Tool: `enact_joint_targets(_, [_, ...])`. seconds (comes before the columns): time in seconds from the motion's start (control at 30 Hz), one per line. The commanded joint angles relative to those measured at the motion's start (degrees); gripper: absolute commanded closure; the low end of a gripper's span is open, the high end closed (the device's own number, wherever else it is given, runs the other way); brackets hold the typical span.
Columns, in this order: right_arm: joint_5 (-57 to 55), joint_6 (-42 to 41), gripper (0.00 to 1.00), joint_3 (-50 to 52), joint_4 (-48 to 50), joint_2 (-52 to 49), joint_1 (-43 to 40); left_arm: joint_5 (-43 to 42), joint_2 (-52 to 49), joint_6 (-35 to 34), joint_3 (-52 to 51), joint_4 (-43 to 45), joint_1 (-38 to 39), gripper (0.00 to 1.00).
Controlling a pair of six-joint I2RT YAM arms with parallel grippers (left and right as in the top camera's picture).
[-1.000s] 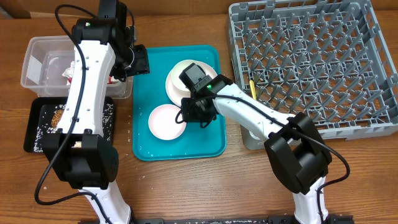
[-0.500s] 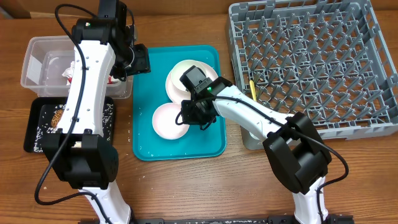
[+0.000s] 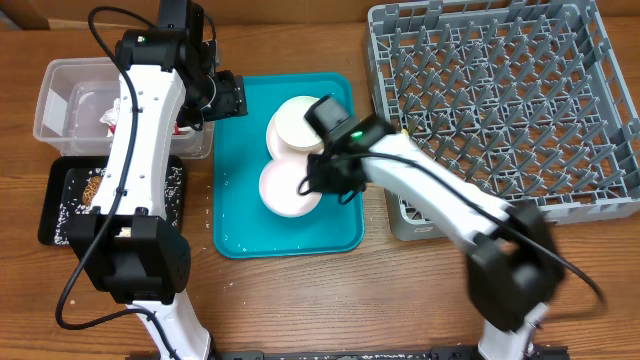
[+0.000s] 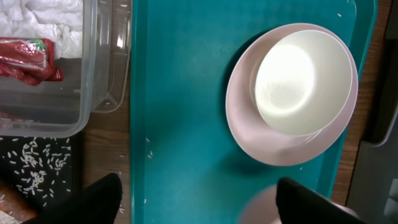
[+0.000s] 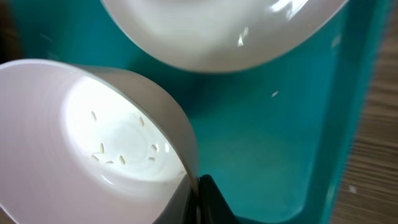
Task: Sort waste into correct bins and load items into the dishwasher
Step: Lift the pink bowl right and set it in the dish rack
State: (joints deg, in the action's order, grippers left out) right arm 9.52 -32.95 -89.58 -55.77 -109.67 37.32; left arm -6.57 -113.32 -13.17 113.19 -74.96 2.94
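My right gripper [image 3: 323, 181] [image 5: 195, 186] is shut on the right rim of a small white bowl [image 3: 288, 186] [image 5: 93, 143] over the teal tray [image 3: 340, 230]. A few rice grains lie inside that bowl. Behind it a second white bowl [image 3: 300, 118] [image 4: 303, 81] sits in a pale plate [image 4: 273, 146]. My left gripper [image 3: 228, 97] [image 4: 202, 205] hangs open over the tray's left edge with nothing between its fingers. The clear tub [image 3: 60, 85] [image 4: 93, 93] holds crumpled white paper [image 4: 43, 18] and a red-and-white wrapper [image 4: 28, 59]. The black tray [image 3: 55, 215] carries rice and a brown lump [image 3: 95, 187].
The big grey dish rack [image 3: 500, 100] fills the right side, close behind my right arm. Loose rice grains dot the teal tray's front left part [image 4: 149, 155] and the wood beside the black tray.
My right gripper has shut on the front bowl's rim and carried it right, toward the dish rack. My left gripper has opened wider and stayed in place.
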Motion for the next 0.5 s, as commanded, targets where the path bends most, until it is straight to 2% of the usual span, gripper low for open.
enact_joint_targets(0.0, [-15.8, 0.3, 0.96, -2.2, -1.8, 13.5, -3.9, 0.8, 0.6, 0.9, 0.9, 0.2, -0.3, 0.12])
enact_joint_targets(0.07, [-25.5, 0.3, 0.96, -2.2, -2.5, 16.6, -5.9, 0.8, 0.6, 0.9, 0.9, 0.2, -0.3, 0.00])
enact_joint_targets(0.2, [-47.0, 0.3, 0.96, -2.2, -1.0, 18.4, -9.1, 0.8, 0.6, 0.9, 0.9, 0.3, -0.3, 0.00])
enact_joint_targets(0.3, [-60.9, 1.0, 0.96, -1.6, 3.7, 17.2, -10.9, 0.8, 0.6, 0.9, 0.9, 0.3, -0.3, 0.00])
enact_joint_targets(0.37, [-66.8, 6.4, 0.96, -1.3, 9.5, 15.5, -12.1, 0.8, 0.6, 0.9, 0.9, 0.2, -0.3, 0.00])
enact_joint_targets(0.47, [-69.3, 16.2, 0.96, -1.1, 19.5, 11.8, -13.6, 0.7, 0.6, 0.9, 0.9, 0.3, -0.3, 0.00])
